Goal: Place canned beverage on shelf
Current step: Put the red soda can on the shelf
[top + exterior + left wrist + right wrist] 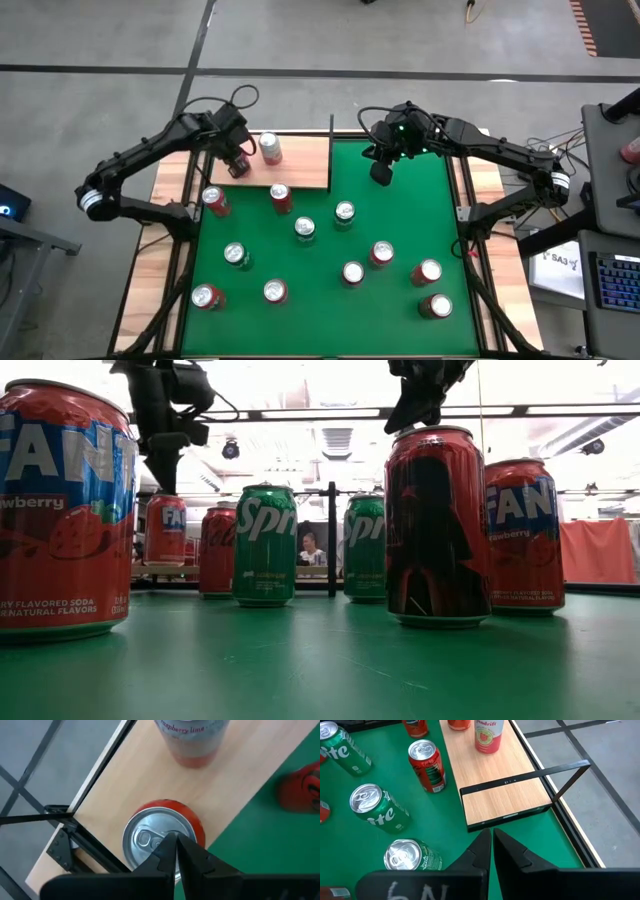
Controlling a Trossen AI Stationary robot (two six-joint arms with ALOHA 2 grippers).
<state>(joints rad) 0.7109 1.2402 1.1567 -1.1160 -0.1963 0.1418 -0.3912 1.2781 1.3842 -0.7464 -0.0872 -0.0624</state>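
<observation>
1. High view: left tool (236, 164) is hovering over the shelf (300, 160) at the table's (400, 200) far left, fingers clenched together, grasping nothing.
2. Left wrist view: a red can (162, 837) is standing upright on the pale wood right under the clenched fingers (172, 855), near the shelf's green-side edge; a pale can (192, 740) is standing farther along the same panel.
3. Right tool (381, 172) is waiting above the far middle of the green felt (450, 840), also clenched and empty, just beside the shelf's end with the black rod (331, 130).
4. About ten more cans, red and green, are sitting scattered on the felt, e.g. a green one (344, 212) mid-table.
5. Judgement: the red can looks placed; the step in hand is clearing away.
6. Doing it well means lifting straight up before swinging, so the fingers are not clipping the can's rim or nudging the pale can.
7. Next pick: open fully before descending, centre over one can only.
</observation>
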